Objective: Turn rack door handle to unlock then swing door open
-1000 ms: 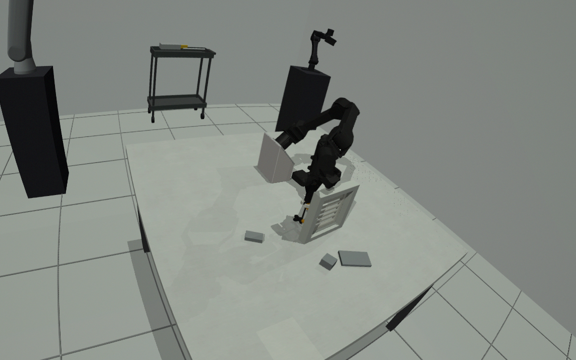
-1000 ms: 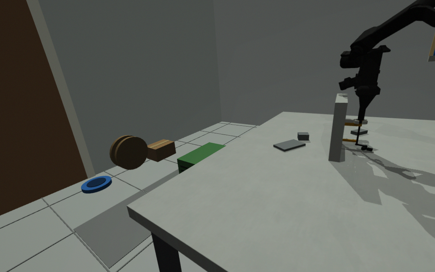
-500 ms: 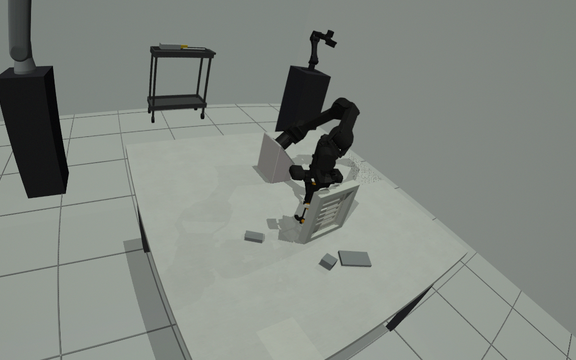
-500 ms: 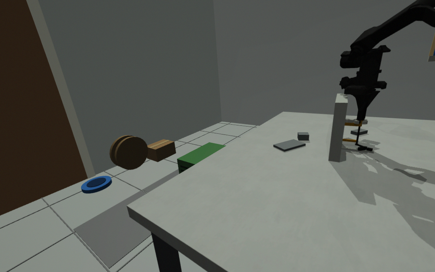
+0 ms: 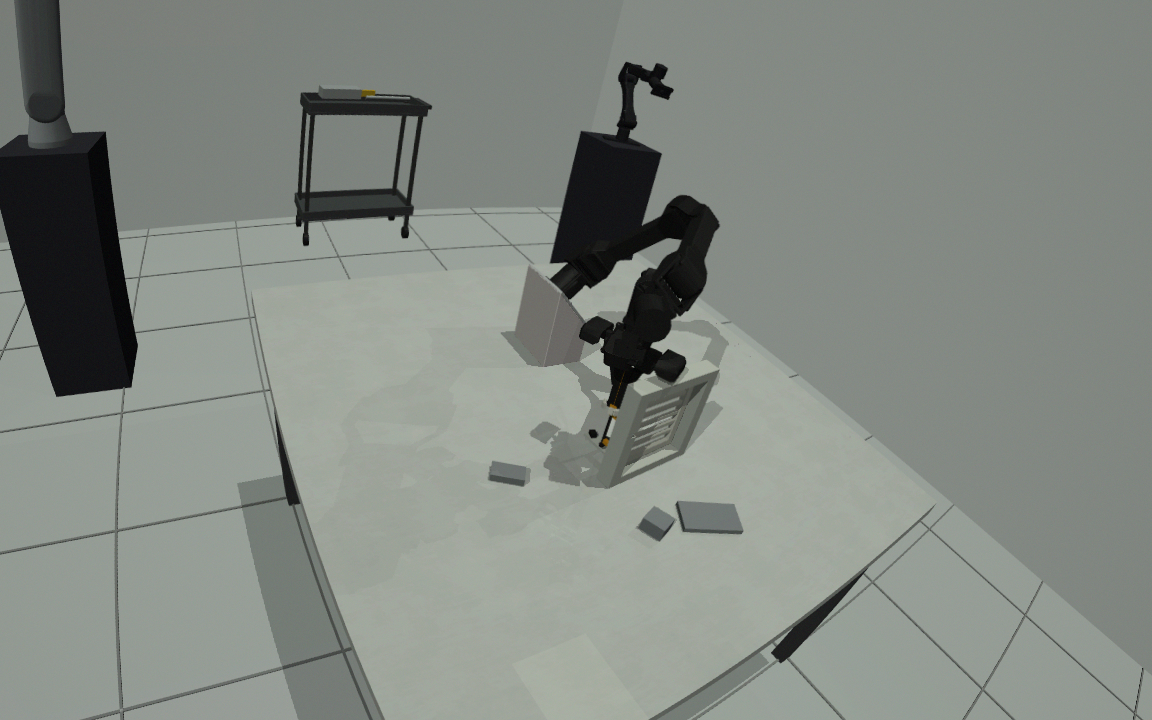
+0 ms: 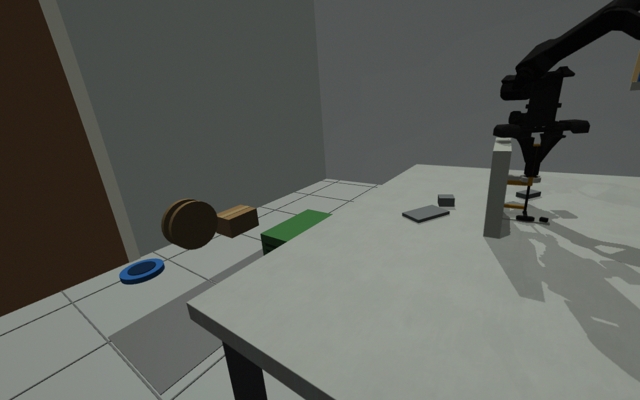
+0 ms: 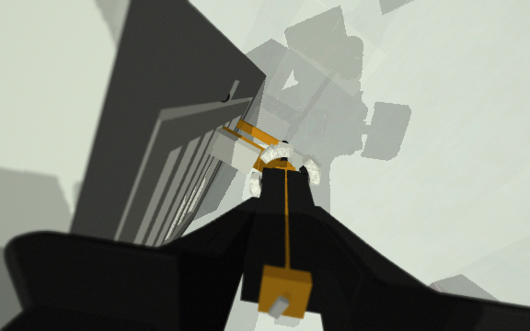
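Note:
My gripper (image 5: 618, 380) (image 6: 531, 166) (image 7: 283, 210) points down and is shut on the dark upright handle (image 5: 607, 431) (image 6: 527, 201) (image 7: 285, 291), around its upper part. Orange brackets (image 6: 516, 182) (image 7: 258, 132) join the handle to the rack side. The handle's small black foot (image 5: 593, 433) (image 6: 524, 218) shows low down near the table. The pale rack frame (image 5: 618, 447) (image 6: 497, 194) (image 7: 132, 69) stands upright beside the handle. The slatted door (image 5: 659, 419) appears shut or nearly so; its exact angle cannot be told.
One wide side of the gripper body hangs just above the frame's top edge; contact cannot be told. A grey block (image 5: 508, 473) (image 6: 529, 194), a small cube (image 5: 656, 523) (image 6: 445, 200) and a flat plate (image 5: 710, 516) (image 6: 425, 213) lie on the table (image 5: 437, 573) (image 6: 386, 298).

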Motion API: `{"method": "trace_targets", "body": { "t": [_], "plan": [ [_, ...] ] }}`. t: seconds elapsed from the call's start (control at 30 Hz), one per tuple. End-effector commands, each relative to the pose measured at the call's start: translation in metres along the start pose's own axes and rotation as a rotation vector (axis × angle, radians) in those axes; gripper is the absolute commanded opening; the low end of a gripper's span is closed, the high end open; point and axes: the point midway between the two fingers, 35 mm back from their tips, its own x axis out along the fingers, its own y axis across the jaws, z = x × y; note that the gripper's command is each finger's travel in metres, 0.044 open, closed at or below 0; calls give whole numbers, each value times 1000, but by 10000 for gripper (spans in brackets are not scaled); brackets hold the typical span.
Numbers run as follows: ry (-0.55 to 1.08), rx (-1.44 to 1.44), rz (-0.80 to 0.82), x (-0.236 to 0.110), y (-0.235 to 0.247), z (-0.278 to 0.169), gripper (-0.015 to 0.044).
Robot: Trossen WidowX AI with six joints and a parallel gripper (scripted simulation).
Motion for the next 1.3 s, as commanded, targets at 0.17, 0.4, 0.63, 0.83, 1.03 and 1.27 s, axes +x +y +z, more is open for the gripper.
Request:
{"method": "trace_targets", "body": {
  "t": [0.17,0.4,0.63,0.83,1.03,1.27],
  "plan": [
    [3,465,0,1,0,-1,26],
    [3,735,-1,1,0,-1,26],
    [3,735,-1,1,0,-1,26],
    [3,735,-1,1,0,-1,79],
    [3,735,-1,1,0,-1,236],
    [3,612,0,1,0,-1,298]
  ]
}}
